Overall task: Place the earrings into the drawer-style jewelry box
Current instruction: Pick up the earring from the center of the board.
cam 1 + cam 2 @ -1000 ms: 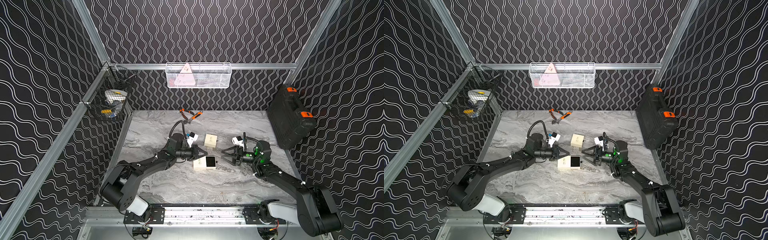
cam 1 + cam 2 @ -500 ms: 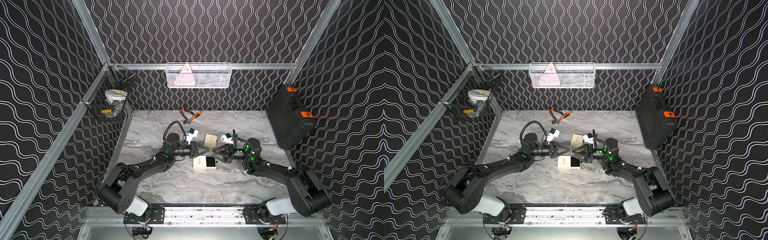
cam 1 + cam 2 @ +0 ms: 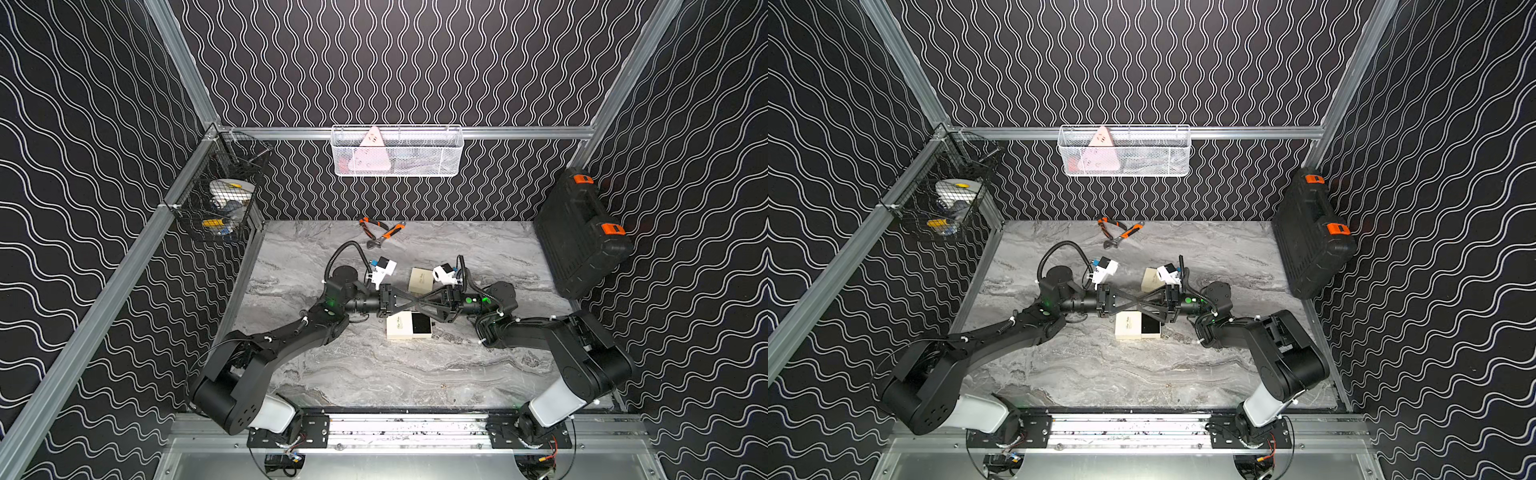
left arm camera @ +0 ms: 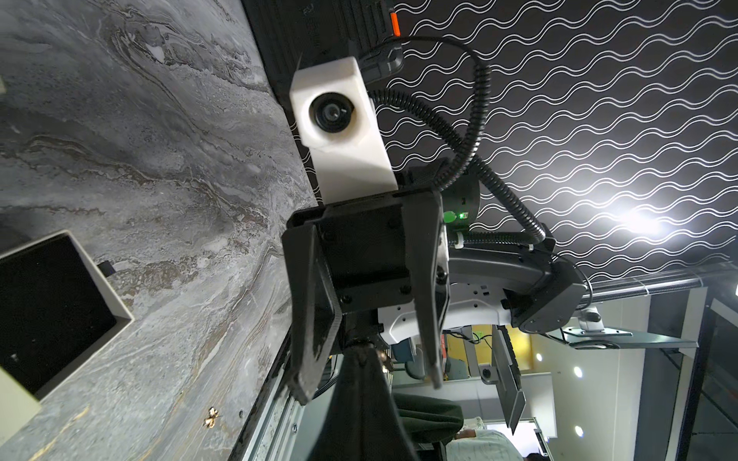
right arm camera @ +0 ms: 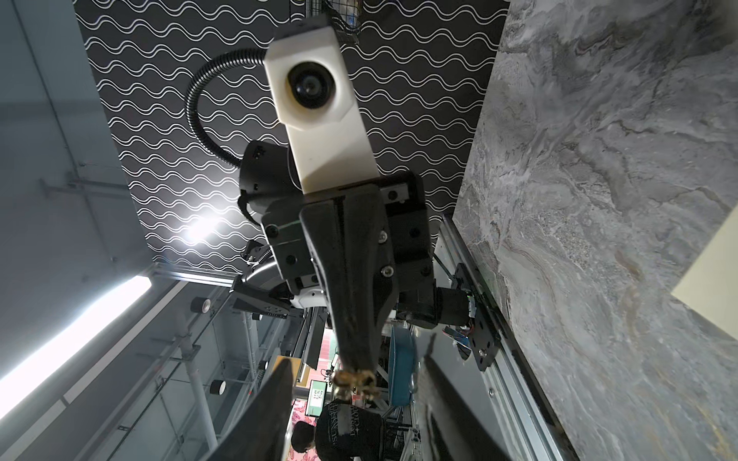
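Right gripper (image 4: 369,388) has swung in, jaws apart but narrowing around the earring (image 5: 354,378) pinched in the closed left gripper (image 5: 355,369); handover likely, near the open jewelry box (image 3: 398,327).

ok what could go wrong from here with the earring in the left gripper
1. The earring is pinched only at the tip of the shut left gripper; a mistimed release could drop it beside the open drawer.
2. The open right gripper straddles that tip closely, so closing may knock it loose.

Robotics lab — aluminium-framed test enclosure (image 3: 519,132)
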